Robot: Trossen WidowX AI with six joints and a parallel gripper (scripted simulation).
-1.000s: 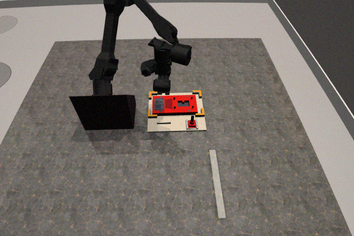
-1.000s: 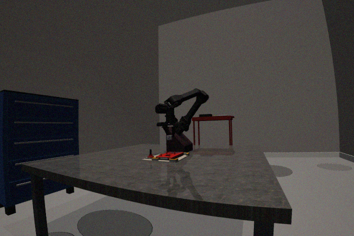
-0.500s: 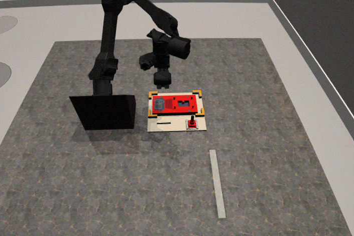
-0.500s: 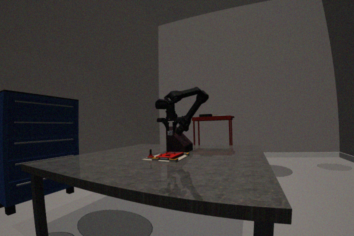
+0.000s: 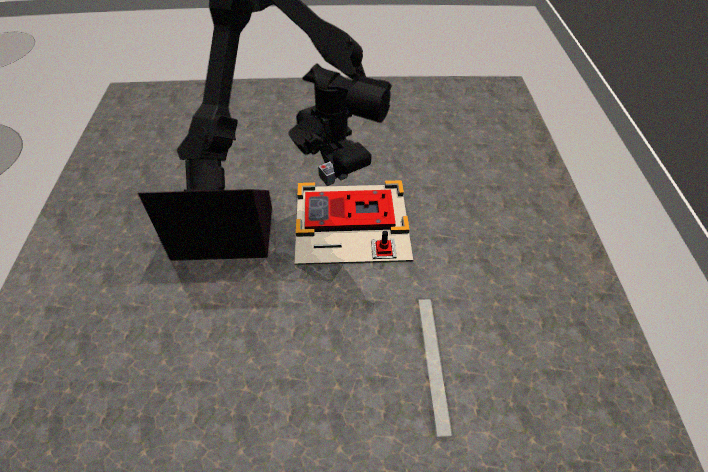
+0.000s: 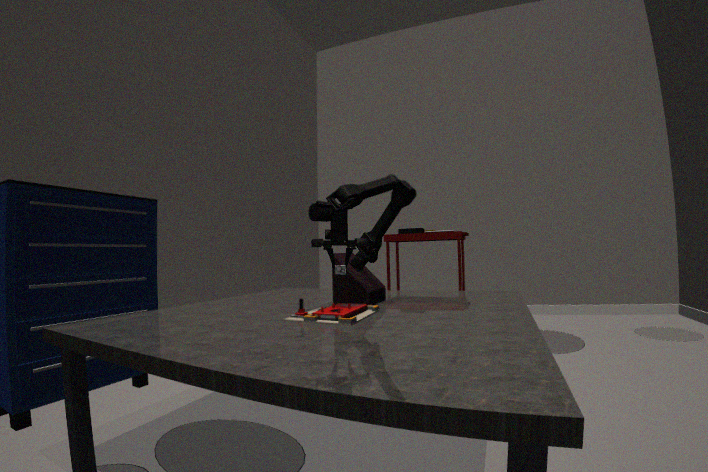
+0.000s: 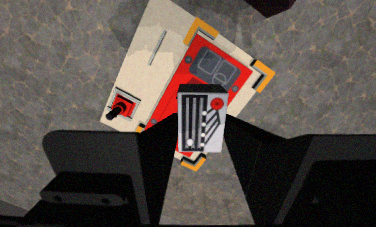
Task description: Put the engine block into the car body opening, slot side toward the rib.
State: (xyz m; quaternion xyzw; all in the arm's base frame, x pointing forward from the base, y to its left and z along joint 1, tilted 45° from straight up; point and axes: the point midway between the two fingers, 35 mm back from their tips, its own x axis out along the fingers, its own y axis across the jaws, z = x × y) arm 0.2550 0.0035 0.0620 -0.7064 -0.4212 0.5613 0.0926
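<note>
My gripper (image 5: 330, 171) (image 6: 339, 266) (image 7: 200, 119) is shut on the engine block (image 5: 327, 173) (image 6: 340, 269) (image 7: 202, 122), a small grey block with black slots and a red dot on top. It hangs in the air above the back left edge of the red car body (image 5: 347, 218) (image 6: 341, 310) (image 7: 164, 110). The car body lies flat on a cream board (image 5: 355, 253) (image 7: 145, 76) between orange corner brackets. Its dark opening (image 5: 368, 207) is right of centre. A grey panel fills its left end. In the wrist view the block hides the opening.
A red base with a black lever (image 5: 383, 244) (image 6: 300, 305) (image 7: 120, 109) stands on the board's front right. The arm's dark base block (image 5: 207, 222) stands left of the board. A white strip (image 5: 434, 367) lies on the table in front. A blue cabinet (image 6: 66, 278) and a red side table (image 6: 424, 236) stand beyond.
</note>
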